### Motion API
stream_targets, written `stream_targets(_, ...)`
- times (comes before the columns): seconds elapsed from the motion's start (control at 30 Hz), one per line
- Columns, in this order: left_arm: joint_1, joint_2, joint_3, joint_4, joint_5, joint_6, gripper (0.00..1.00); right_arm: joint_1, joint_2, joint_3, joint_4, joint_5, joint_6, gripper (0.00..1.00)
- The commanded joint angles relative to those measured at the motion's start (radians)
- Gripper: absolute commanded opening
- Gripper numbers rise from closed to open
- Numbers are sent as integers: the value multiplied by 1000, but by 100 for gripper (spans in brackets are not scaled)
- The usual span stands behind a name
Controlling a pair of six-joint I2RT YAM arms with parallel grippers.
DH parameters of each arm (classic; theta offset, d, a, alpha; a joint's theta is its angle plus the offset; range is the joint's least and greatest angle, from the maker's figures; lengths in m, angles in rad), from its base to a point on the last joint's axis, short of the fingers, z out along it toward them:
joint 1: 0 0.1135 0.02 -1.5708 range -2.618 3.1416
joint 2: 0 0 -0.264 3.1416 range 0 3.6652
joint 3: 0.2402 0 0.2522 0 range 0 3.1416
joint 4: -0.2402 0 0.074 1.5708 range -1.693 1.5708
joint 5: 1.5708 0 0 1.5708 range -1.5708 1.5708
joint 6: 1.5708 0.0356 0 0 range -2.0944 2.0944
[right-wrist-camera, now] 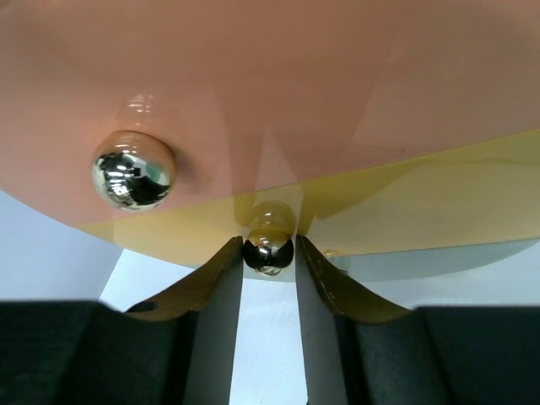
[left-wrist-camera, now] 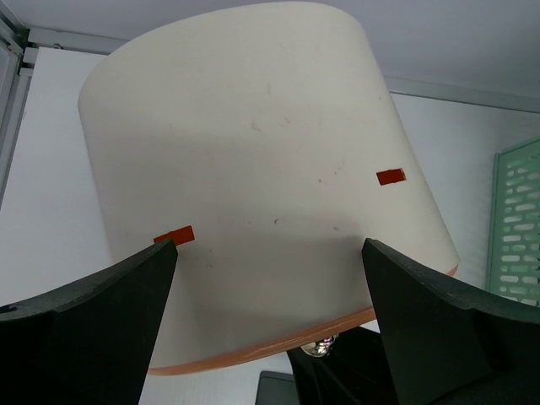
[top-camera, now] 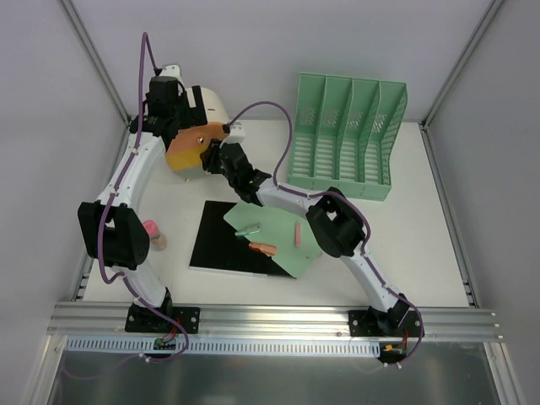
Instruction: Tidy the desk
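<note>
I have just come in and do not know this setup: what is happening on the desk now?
Both arms are at a cream, rounded cabinet with orange, yellow and grey drawers, at the back left of the desk. The left gripper is wide open over the cabinet's side. The right gripper has its fingers close on either side of a small metal knob on the yellow drawer; whether it grips yet, I cannot tell. A green rack stands at the back right.
</note>
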Motion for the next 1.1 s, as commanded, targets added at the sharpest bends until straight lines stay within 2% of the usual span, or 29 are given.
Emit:
stream_targets(0.0, -10, -12, -23, -82, -20, 39, 94, -6, 11, 32, 10, 32, 9, 33)
stream_targets(0.07, -10, -10, -23, -82, -22, 41, 94, -6, -1, 7, 13, 30, 10, 29)
stream_targets(0.1, -10, -10, -23, -80, -22, 39, 94, -5, -5, -5, 16, 30, 13, 23)
stream_targets(0.2, -10, -9, -25, -82, -22, 39, 94, -6, -41, -70, 37, 35, 12, 14)
stream_targets(0.3, -10, -7, -26, -82, -22, 38, 94, -6, -91, -152, 59, 49, 3, 10)
stream_targets(0.5, -9, -4, -26, -79, -20, 38, 94, -5, -206, -338, 111, 58, -13, 9)
stream_targets(1.07, -10, 10, -23, -82, -17, 32, 94, 77, -361, -604, 142, 66, -52, 8)
